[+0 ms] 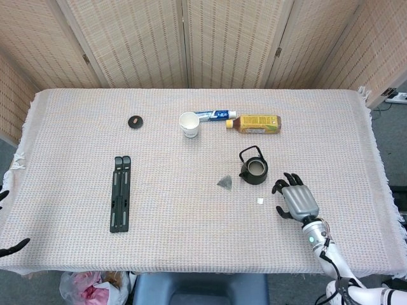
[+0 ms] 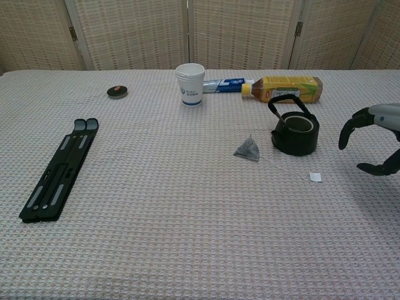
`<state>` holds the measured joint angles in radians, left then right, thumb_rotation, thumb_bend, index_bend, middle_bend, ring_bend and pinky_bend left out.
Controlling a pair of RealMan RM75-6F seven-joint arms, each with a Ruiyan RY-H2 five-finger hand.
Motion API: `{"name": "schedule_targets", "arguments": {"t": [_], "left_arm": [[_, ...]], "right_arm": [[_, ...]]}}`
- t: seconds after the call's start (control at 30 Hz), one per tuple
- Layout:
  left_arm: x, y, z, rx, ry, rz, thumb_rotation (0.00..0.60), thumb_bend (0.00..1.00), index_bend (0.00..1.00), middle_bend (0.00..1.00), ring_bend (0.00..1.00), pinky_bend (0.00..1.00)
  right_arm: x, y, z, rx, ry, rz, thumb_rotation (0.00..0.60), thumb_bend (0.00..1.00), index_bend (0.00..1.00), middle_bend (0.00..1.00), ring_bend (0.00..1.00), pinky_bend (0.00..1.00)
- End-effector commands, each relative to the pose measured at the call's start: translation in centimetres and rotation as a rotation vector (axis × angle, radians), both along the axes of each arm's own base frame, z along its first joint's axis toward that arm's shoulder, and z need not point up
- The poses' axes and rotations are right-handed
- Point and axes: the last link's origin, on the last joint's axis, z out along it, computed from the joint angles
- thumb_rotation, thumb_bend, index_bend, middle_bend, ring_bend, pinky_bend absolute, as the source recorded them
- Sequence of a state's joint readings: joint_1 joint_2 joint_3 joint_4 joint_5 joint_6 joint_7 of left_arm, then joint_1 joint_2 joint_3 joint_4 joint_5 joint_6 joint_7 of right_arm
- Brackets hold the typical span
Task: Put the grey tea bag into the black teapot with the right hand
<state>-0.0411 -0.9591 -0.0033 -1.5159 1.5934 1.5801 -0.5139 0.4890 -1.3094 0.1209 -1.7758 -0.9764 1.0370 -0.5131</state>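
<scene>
The grey tea bag (image 1: 224,182) (image 2: 247,149) lies on the cloth just left of the black teapot (image 1: 254,169) (image 2: 295,134), which stands lidless with its handle up. A thin string runs from the bag to a small white tag (image 1: 260,201) (image 2: 315,177). My right hand (image 1: 295,199) (image 2: 375,137) hovers right of the teapot and the tag, fingers spread and curved, holding nothing. My left hand (image 1: 9,244) shows only as dark fingertips at the far left edge of the head view, apart and holding nothing.
A white paper cup (image 1: 189,124), a toothpaste tube (image 1: 215,115) and a lying yellow drink bottle (image 1: 254,123) sit behind the teapot. A small dark round lid (image 1: 135,121) is at the back left. A black folded stand (image 1: 120,192) lies on the left.
</scene>
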Motion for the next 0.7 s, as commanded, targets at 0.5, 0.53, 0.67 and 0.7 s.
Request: {"name": "schedule_targets", "arguments": {"t": [0.5, 0.53, 0.67, 0.7], "left_arm": [[-0.5, -0.5, 0.4, -0.076, -0.016, -0.048, 0.6, 0.13, 0.0, 0.0, 0.04, 0.28], [-0.5, -0.5, 0.5, -0.076, -0.02, -0.049, 0.6, 0.13, 0.0, 0.0, 0.04, 0.28], [-0.5, -0.8, 0.7, -0.078, -0.036, -0.061, 0.6, 0.13, 0.0, 0.0, 0.04, 0.28], [-0.5, -0.9, 0.7, -0.079, -0.037, -0.066, 0.6, 0.13, 0.0, 0.0, 0.04, 0.28]], "right_arm": [[2.2, -1.1, -3.8, 0.006, 0.102, -0.01, 0.6, 0.3, 0.41, 0.2, 0.0, 0.0], [2.2, -1.0, -4.0, 0.005, 0.11, -0.01, 0.6, 0.3, 0.41, 0.2, 0.0, 0.0], [2.4, -0.9, -4.5, -0.013, 0.126, -0.015, 0.6, 0.3, 0.42, 0.2, 0.0, 0.0], [2.4, -0.8, -4.6, -0.019, 0.131, -0.015, 0.6, 0.3, 0.42, 0.2, 0.0, 0.0]]}}
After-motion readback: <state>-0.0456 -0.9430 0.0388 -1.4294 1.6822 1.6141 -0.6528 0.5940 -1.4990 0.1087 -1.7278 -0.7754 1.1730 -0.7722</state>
